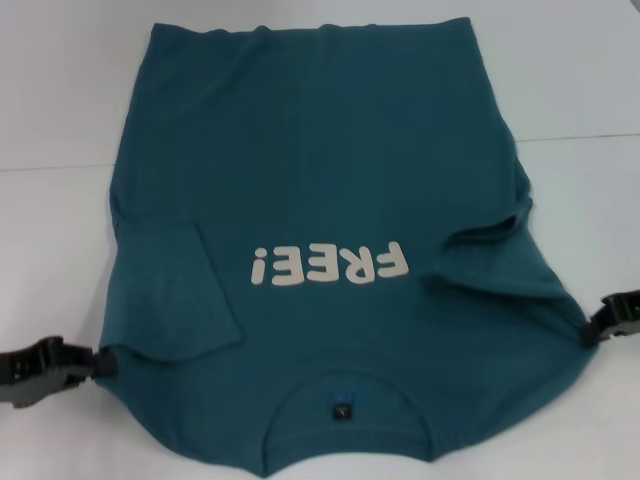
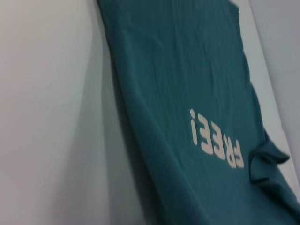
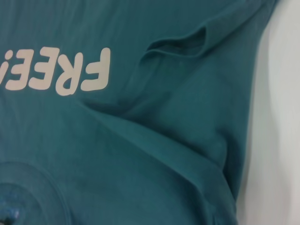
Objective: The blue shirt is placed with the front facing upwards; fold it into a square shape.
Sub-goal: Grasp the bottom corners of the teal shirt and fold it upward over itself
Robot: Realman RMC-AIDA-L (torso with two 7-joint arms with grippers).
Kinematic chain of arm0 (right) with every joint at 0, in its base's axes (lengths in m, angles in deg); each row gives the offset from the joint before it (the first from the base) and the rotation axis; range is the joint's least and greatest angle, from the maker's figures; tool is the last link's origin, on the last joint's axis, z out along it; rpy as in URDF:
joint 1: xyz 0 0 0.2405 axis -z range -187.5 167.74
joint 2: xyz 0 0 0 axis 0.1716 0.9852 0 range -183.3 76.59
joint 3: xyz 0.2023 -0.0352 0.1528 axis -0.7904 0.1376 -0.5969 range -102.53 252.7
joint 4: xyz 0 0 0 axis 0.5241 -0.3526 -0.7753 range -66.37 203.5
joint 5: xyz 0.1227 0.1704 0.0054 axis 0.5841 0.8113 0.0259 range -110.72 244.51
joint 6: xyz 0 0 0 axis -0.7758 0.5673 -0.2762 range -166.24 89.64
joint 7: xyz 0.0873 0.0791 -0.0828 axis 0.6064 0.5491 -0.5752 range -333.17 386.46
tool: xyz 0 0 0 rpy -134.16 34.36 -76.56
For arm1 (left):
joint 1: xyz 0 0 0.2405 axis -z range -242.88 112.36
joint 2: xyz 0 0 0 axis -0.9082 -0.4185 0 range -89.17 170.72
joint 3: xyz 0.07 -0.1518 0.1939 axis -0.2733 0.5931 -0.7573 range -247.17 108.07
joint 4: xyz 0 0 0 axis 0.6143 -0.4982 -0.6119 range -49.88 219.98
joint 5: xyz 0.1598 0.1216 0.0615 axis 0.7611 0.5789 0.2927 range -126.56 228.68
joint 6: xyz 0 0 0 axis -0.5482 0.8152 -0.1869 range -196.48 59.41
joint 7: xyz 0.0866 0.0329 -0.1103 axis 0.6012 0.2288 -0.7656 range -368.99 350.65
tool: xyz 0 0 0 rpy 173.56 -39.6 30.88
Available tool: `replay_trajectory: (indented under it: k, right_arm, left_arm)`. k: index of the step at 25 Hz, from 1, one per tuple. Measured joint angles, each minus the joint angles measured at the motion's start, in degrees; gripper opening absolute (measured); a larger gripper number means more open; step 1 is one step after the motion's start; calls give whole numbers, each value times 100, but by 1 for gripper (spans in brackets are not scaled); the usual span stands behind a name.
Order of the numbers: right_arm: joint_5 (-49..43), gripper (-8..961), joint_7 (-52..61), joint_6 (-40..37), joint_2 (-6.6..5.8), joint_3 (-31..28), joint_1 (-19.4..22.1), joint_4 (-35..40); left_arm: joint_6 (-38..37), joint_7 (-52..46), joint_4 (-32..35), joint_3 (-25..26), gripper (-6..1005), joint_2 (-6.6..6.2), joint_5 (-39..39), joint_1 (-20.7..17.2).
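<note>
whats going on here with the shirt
A two-armed robot is folding a blue shirt that lies face up on a white table, collar nearest the robot. Both sleeves are already folded in over the body. The left end effector and right end effector sit at the shirt's shoulder edges, one on each side.

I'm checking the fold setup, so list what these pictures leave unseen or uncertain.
- Left hand: in the head view its tips meet the blue shirt at the edge; grip unclear, and the left wrist view shows no fingers.
- Right hand: cut off by the head view's edge, grip likewise unclear.
- Small black tag at the collar: too small to read.
</note>
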Motion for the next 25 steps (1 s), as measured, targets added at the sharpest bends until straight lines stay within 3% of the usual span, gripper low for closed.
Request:
replay_trajectory:
  k: [10, 19, 25]
  right_arm:
    - [-472, 30, -45, -907, -20, -4, 275, 446]
    - [-823, 31, -270, -1562, 163, 34, 515, 745]
    - [-988, 31, -373, -1659, 276, 18, 551, 826]
  left_arm:
    - [-1185, -16, 558, -1, 21, 32, 774, -111]
    - [-1996, 18, 772, -319, 22, 93, 954, -448]
    - [-2091, 31, 821, -349, 22, 132, 1024, -513]
